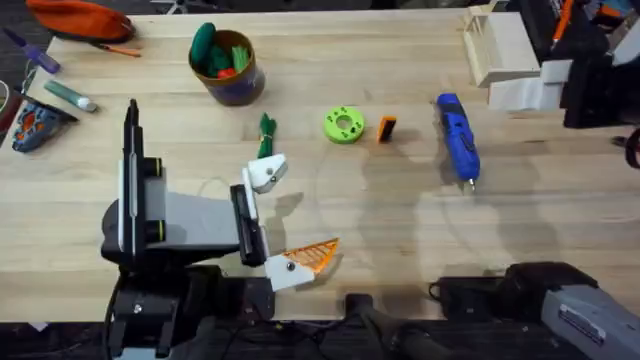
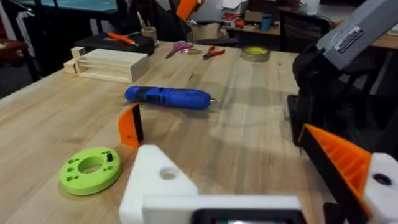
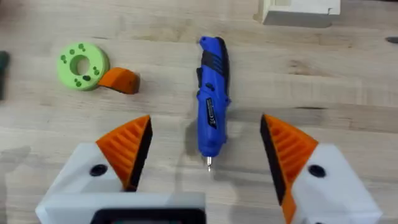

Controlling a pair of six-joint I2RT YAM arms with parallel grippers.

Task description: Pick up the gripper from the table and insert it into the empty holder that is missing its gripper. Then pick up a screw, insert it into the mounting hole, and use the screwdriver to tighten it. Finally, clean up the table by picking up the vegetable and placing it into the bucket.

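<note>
The orange gripper (image 1: 386,128) (image 2: 130,124) (image 3: 119,79) stands on the table (image 1: 420,220) beside a lime-green disc (image 1: 344,124). My left gripper (image 1: 298,212) (image 2: 230,149) is open; its far mount is the bare white holder (image 1: 268,173) (image 2: 155,180), and its near mount carries an orange wedge (image 1: 318,255). The blue screwdriver (image 1: 458,135) (image 2: 168,96) (image 3: 211,102) lies to the right, tip toward me. My right gripper (image 3: 205,149) is open, high up at the right. The dark-green vegetable (image 1: 266,133) lies just beyond the holder. The bucket (image 1: 228,68) stands at the back left.
A pale wooden box (image 1: 497,45) (image 2: 112,64) sits at the back right. A marker pen (image 1: 68,95) and a pouch (image 1: 80,18) lie at the far left. The right arm (image 1: 560,300) (image 2: 336,81) reaches up from the near right.
</note>
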